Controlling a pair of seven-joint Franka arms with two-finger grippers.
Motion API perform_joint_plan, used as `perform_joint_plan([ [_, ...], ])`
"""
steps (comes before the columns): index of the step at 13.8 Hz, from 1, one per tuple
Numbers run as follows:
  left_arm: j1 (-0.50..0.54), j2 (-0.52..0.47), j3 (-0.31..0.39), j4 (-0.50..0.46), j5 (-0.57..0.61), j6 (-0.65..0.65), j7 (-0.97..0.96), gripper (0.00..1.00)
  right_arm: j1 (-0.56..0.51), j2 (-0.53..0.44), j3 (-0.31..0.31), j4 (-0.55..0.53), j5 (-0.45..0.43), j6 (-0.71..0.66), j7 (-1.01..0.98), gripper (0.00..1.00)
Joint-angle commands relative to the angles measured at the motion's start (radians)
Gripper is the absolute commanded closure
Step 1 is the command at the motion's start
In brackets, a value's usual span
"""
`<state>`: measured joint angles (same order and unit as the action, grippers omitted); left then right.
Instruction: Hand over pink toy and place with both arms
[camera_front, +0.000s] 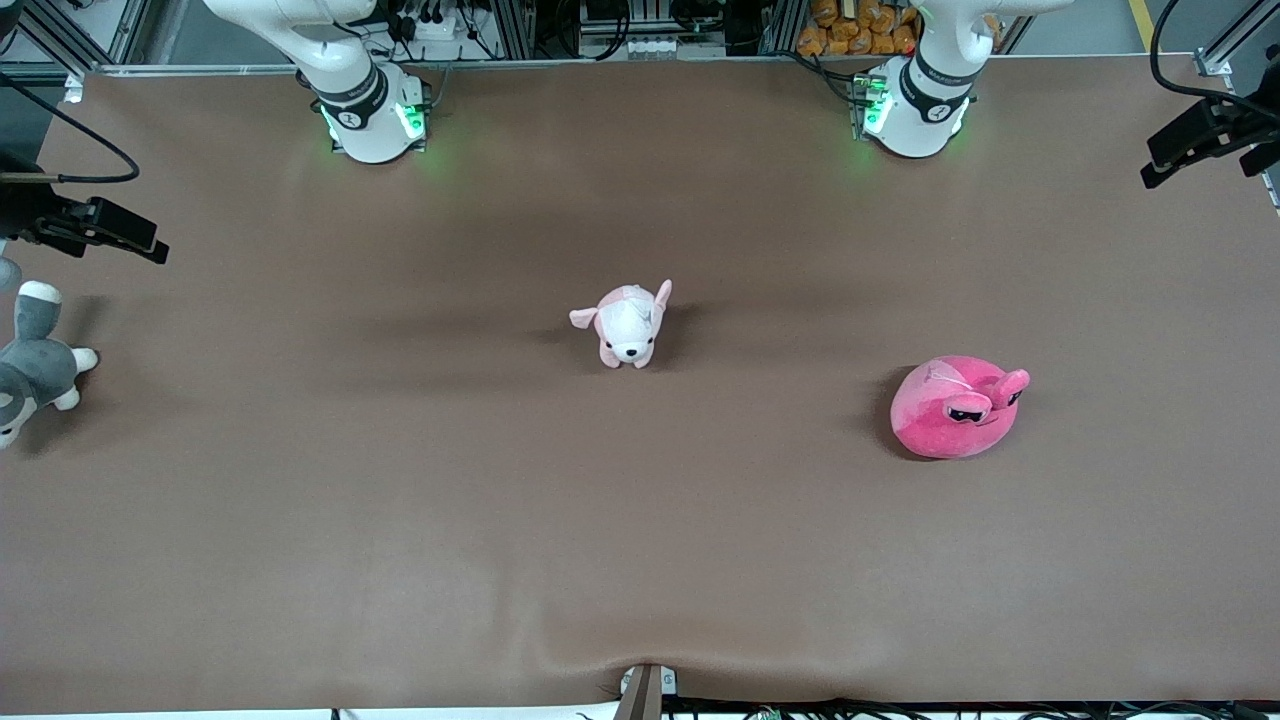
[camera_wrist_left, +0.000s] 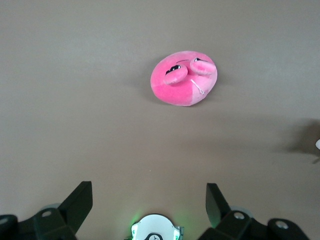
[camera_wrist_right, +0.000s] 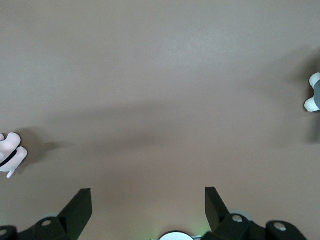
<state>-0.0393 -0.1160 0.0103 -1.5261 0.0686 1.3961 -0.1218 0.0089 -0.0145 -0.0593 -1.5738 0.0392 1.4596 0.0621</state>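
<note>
The pink toy (camera_front: 955, 405) is a round hot-pink plush with two ears and black angry eyes. It lies on the brown table toward the left arm's end, nearer the front camera than the left arm's base (camera_front: 915, 105). It also shows in the left wrist view (camera_wrist_left: 184, 77). My left gripper (camera_wrist_left: 148, 186) is open and empty, high above the table near its own base. My right gripper (camera_wrist_right: 147, 190) is open and empty, high over bare table near the right arm's base (camera_front: 370, 105). Both hands show in the front view.
A small pale pink-and-white puppy plush (camera_front: 628, 325) stands at the table's middle and shows at the edge of the right wrist view (camera_wrist_right: 10, 154). A grey-and-white plush (camera_front: 35, 365) lies at the right arm's end. My black grippers hang at both table ends.
</note>
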Motion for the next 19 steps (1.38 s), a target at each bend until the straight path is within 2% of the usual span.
perform_joint_plan([
  [1, -0.001, 0.018, 0.008, 0.04, 0.007, -0.014, 0.021, 0.0, -0.017, -0.013, 0.004, 0.008, 0.016, -0.016, -0.031, 0.0],
  [7, -0.016, 0.047, 0.002, 0.055, 0.011, -0.012, 0.005, 0.0, -0.015, -0.015, 0.004, 0.006, 0.016, -0.035, -0.03, 0.0],
  [11, -0.014, 0.039, -0.041, 0.021, 0.0, -0.008, -0.039, 0.0, -0.01, -0.018, 0.007, 0.005, 0.018, -0.05, -0.019, 0.0],
  [13, -0.013, 0.039, -0.081, 0.011, 0.002, 0.018, -0.14, 0.0, -0.012, -0.018, 0.007, 0.008, 0.019, -0.044, -0.019, 0.0],
  [19, 0.002, 0.059, -0.079, 0.011, 0.003, 0.023, -0.108, 0.0, -0.017, -0.047, 0.001, 0.014, 0.054, -0.01, -0.028, 0.0],
])
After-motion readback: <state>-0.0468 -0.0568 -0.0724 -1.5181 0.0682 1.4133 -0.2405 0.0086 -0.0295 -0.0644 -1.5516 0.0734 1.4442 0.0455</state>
